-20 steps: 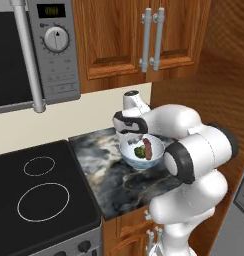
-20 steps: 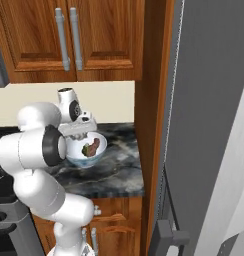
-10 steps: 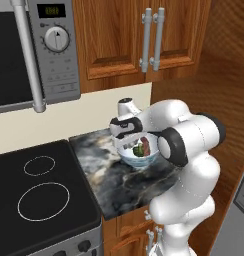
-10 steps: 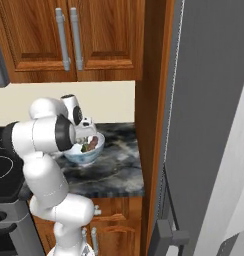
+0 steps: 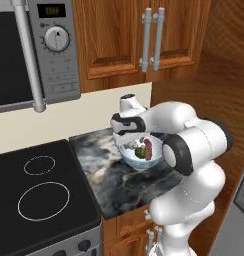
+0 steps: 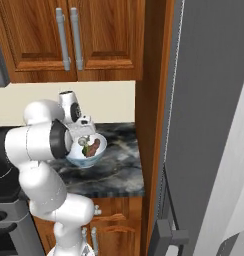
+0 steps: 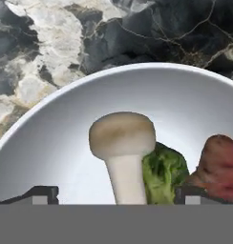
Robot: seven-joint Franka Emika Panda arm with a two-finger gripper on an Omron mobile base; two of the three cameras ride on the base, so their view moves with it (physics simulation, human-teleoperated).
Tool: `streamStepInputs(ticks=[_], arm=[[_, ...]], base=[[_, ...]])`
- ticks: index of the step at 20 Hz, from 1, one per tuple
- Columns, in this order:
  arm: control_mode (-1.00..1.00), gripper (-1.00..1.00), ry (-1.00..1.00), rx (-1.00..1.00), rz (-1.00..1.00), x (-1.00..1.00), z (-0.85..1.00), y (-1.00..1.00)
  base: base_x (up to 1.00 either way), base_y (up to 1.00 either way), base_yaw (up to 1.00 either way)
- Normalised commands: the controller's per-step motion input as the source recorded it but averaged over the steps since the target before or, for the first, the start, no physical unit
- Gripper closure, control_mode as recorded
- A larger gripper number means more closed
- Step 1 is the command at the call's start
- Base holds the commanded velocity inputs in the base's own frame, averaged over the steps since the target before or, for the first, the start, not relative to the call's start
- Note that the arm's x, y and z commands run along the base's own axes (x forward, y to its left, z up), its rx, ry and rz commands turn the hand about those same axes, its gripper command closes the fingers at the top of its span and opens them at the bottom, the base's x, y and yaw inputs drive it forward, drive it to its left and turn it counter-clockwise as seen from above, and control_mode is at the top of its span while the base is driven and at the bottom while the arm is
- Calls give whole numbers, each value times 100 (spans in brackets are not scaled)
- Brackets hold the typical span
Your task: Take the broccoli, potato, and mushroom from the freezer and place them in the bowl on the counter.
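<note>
Jaws apart over bowl [image 7: 51, 128] — mushroom [image 7: 123, 147], broccoli [image 7: 164, 174], potato [image 7: 218, 164] inside; mushroom possibly untouched — marbled counter [image 7: 51, 57] beyond rim.

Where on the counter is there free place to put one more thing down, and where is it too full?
The counter is bare between the stovetop and the bowl, and along its front edge. In the right base view, bare stone also lies between the bowl and the wooden side panel. The bowl is crowded: mushroom, broccoli, potato, with the gripper right above.

Mushroom [image 7: 123, 147] stem base, broccoli [image 7: 164, 171] and potato [image 7: 218, 164] undersides hidden behind the bottom band.
</note>
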Motion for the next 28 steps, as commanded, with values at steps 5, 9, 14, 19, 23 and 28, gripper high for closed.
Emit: streamStepInputs(ticks=[5,9,14,19,23,28], arm=[[-100,-100,-18,2,-6,-97,89,-23],[-100,-100,-35,0,-2,-100,100,-13],[-100,-100,-48,0,0,-100,100,-2],[-100,-100,-57,-6,0,-100,100,2],[-100,-100,-65,-12,0,-100,97,6],[-100,-100,-54,-14,1,-100,41,13]], base=[[0,0,0],[0,0,0],[0,0,0],[0,0,0],[0,0,0],[0,0,0]])
